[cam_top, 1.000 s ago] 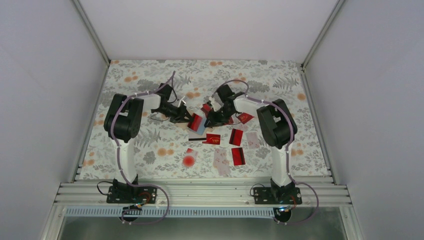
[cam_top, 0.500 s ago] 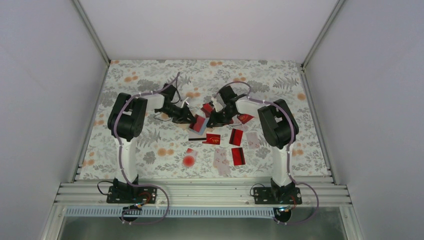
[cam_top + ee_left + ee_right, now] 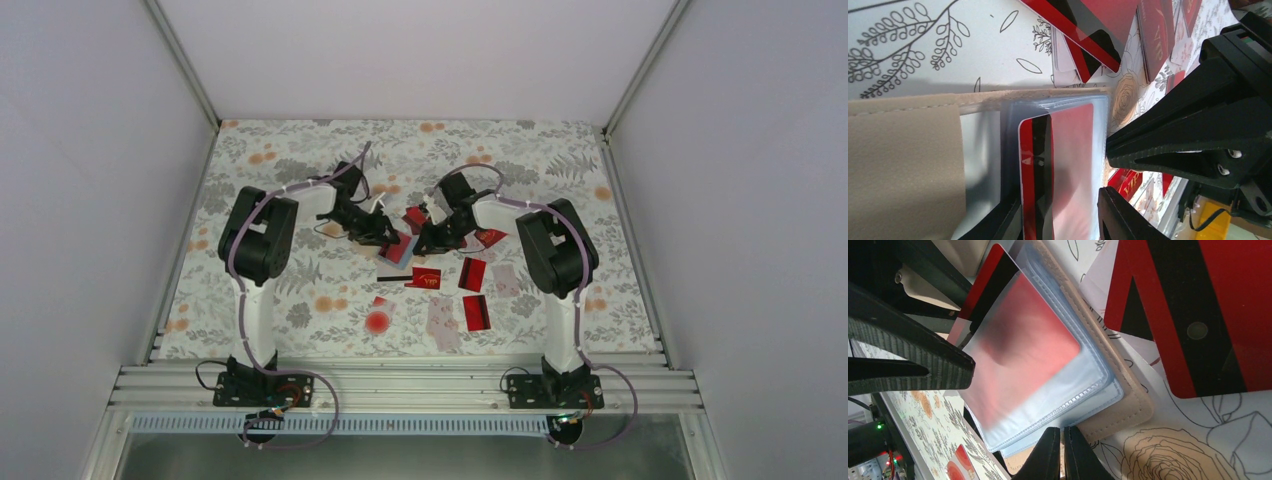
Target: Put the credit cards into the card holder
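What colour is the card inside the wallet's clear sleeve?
The card is red with a black stripe; the left wrist view shows it best.

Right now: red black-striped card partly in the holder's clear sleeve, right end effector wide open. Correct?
Not quite. The right end effector is shut, not wide open: the right wrist view shows its fingers pressed together at the edge of the card holder. The rest stands: the red black-striped card is partly in the clear sleeve.

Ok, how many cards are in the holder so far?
1: a red card, partly slid into the top clear sleeve of the holder, one end sticking out. The sleeves underneath may hide more.
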`<move>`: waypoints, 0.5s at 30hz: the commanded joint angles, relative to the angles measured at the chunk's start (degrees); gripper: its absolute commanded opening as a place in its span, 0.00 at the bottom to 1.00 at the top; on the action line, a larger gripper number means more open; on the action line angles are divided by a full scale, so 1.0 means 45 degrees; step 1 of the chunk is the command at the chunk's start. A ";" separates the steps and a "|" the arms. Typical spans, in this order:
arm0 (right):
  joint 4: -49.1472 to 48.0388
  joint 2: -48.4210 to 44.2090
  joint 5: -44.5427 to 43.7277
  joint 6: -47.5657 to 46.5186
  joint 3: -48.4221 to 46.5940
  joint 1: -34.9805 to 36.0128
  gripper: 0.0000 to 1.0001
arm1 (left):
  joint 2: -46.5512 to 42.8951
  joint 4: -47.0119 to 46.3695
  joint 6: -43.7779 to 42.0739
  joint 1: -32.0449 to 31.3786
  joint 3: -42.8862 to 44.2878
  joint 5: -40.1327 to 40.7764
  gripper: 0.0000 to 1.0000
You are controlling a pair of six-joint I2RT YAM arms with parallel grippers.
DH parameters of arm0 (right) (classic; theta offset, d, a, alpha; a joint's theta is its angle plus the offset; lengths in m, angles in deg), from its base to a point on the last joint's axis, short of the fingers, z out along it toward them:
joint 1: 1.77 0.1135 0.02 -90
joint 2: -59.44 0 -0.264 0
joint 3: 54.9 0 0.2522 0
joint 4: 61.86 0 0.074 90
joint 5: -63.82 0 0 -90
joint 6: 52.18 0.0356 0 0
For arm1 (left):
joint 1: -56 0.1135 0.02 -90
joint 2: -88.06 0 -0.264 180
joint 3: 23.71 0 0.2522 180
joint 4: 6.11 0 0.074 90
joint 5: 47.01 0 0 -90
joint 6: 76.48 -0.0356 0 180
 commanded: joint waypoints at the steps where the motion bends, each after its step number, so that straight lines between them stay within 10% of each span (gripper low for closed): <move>1: 0.0271 0.0280 -0.0375 -0.0009 0.0473 0.0229 0.04 | 0.0247 0.0399 -0.0294 -0.0662 0.0142 0.1454 0.37; 15: 0.0057 -0.0002 -0.0364 0.0087 0.0459 0.0208 0.04 | 0.0247 0.1102 -0.0015 -0.1684 0.0848 0.3343 0.27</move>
